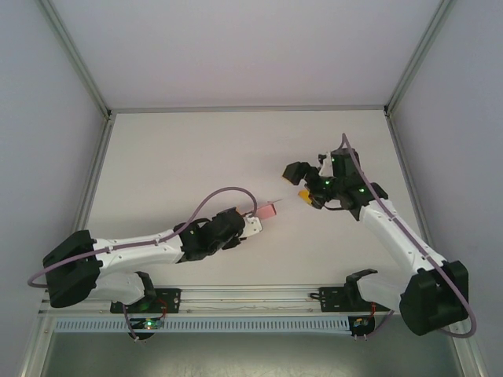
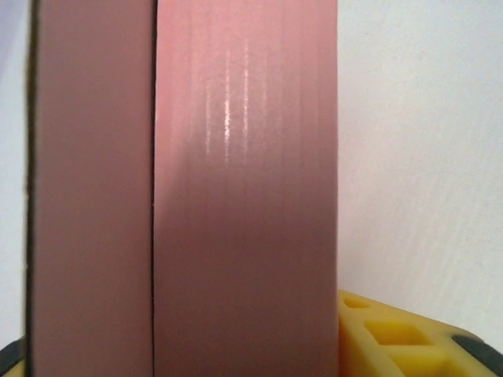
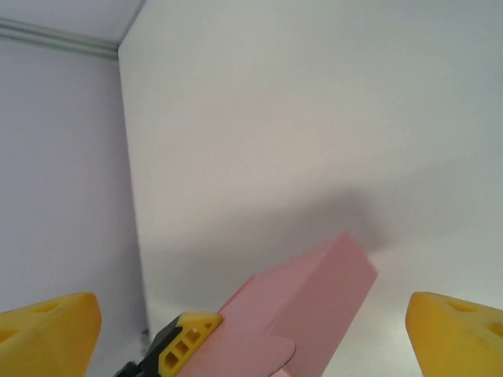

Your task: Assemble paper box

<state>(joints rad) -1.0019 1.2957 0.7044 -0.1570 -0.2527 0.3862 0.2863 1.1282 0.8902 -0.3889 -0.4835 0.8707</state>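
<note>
White arms [image 1: 134, 251] with black joints, mauve cables [image 1: 224, 191], yellow fingertips [image 3: 452, 326]

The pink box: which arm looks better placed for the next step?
Right. The left gripper is clamped on the paper box, so it is busy. The right gripper is open, empty and faces the box's free end, so it is probably freer to work on it.

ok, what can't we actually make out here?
- Left wrist: paper box too close; both ends run off the frame edges.
- Right wrist: its near end is cut off by the bottom edge.
- Top external: too small to tell whether its flaps are closed.
</note>
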